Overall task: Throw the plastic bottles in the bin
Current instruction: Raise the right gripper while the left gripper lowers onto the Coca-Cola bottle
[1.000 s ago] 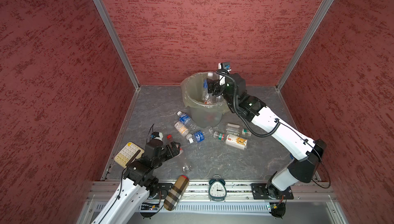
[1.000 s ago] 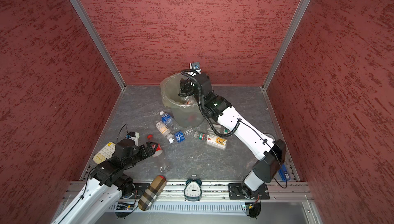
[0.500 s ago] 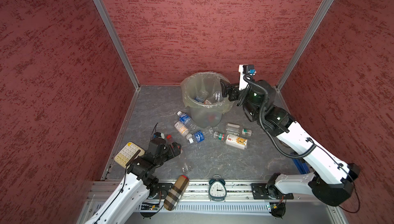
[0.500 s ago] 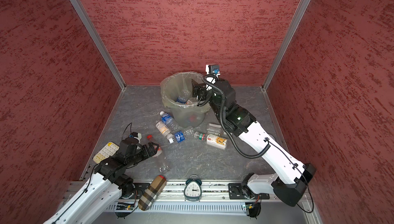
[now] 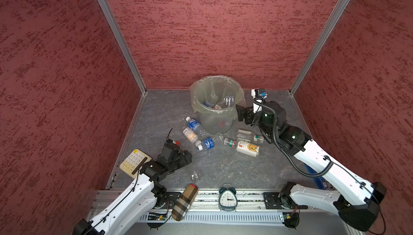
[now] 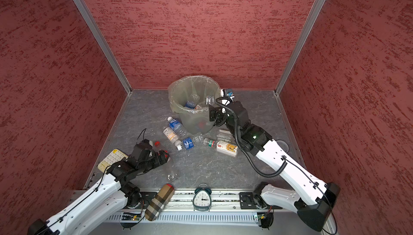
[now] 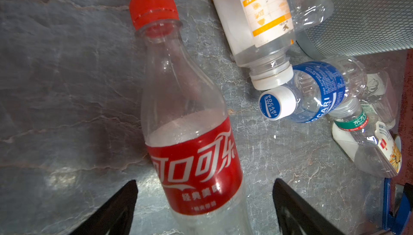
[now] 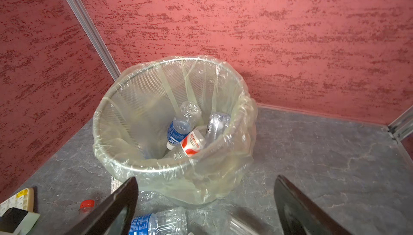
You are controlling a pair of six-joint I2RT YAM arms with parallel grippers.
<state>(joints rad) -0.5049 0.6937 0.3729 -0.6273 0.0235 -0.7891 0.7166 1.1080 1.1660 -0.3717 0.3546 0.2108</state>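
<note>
Fingers [image 7: 120, 204] of the left gripper [image 7: 204, 181] stand spread, one on each side of the red-labelled cola bottle [image 7: 190, 133]. Bare table [image 7: 55, 88] shows between each finger and the plastic, so nothing is gripped yet. The cola bottle lies flat, its long axis running straight out between the fingers, with the red cap [image 7: 154, 5] pointing away from the wrist. In a top view the red cap [image 5: 178, 143] lies towards the back wall.

I judge the step in hand to be the grasp. The gripper should sink low and close across the label, where the body is round and stiffest, not on the tapering neck. It should squeeze gently, since thin clear plastic may buckle or squirt out sideways.

Just beyond, a yellow-labelled bottle [image 7: 252, 21] and a blue-labelled bottle [image 7: 319, 90] meet at their caps, clear of the closing path. Farther off stands the bin [image 5: 214, 124], already holding several bottles. Just beside its rim the right gripper [image 8: 205, 178] hangs wide apart and empty.
</note>
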